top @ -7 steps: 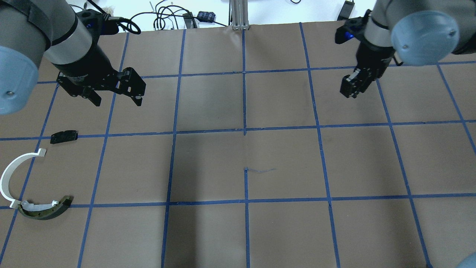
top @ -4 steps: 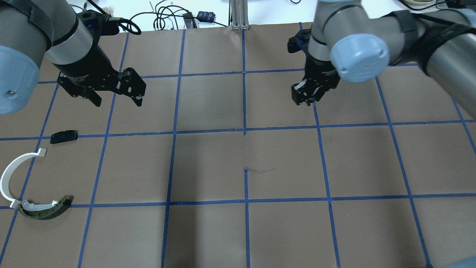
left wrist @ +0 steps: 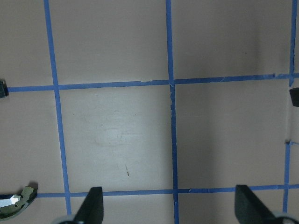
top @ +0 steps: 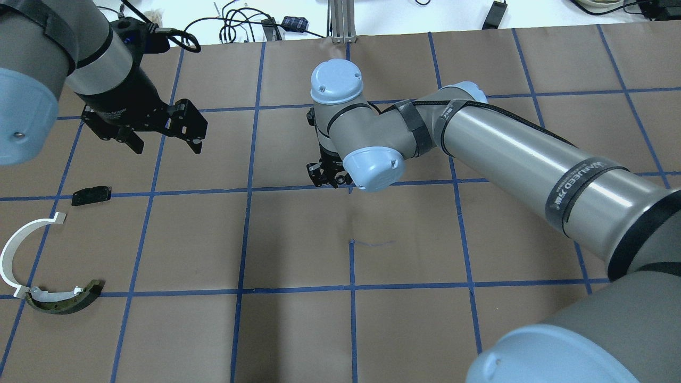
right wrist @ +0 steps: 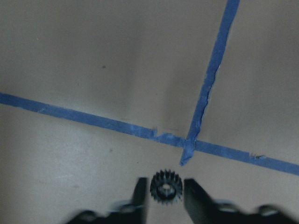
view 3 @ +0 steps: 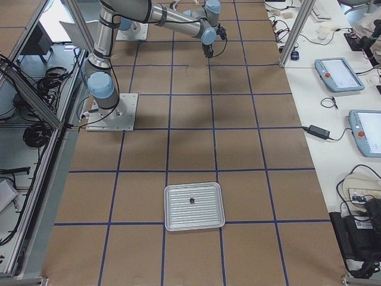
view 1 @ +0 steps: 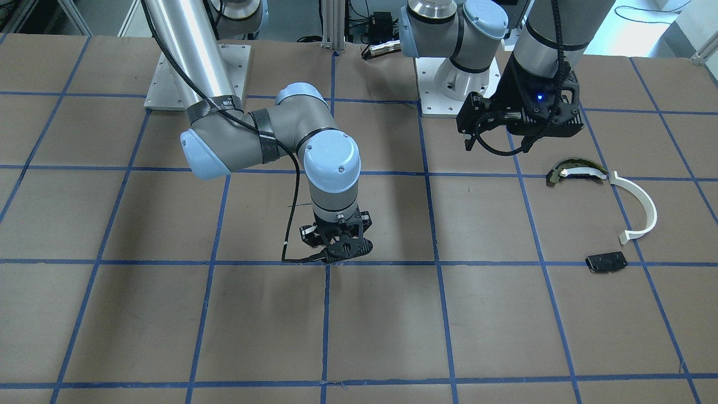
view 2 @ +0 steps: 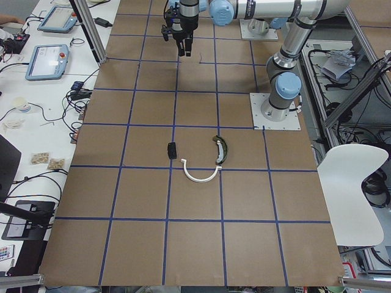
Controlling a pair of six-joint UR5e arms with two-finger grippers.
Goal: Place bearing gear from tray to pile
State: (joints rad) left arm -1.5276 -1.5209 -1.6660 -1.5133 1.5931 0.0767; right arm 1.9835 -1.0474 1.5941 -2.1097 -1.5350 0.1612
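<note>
My right gripper is shut on a small black toothed bearing gear and holds it just above a crossing of blue tape lines near the table's middle; it also shows in the front-facing view. The pile lies at the table's left end: a white half-ring arc, a dark olive curved piece with a white strip and a flat black plate. My left gripper is open and empty, hovering behind the pile. The silver tray shows only in the exterior right view.
A small dark part lies in the tray. The table is brown paper with a blue tape grid. Cables and a power brick lie beyond the far edge. My right arm's long forearm spans the table's right half.
My right arm has swept from the far right to the table's middle, its gripper staying shut. My left arm and the pile have not moved.
</note>
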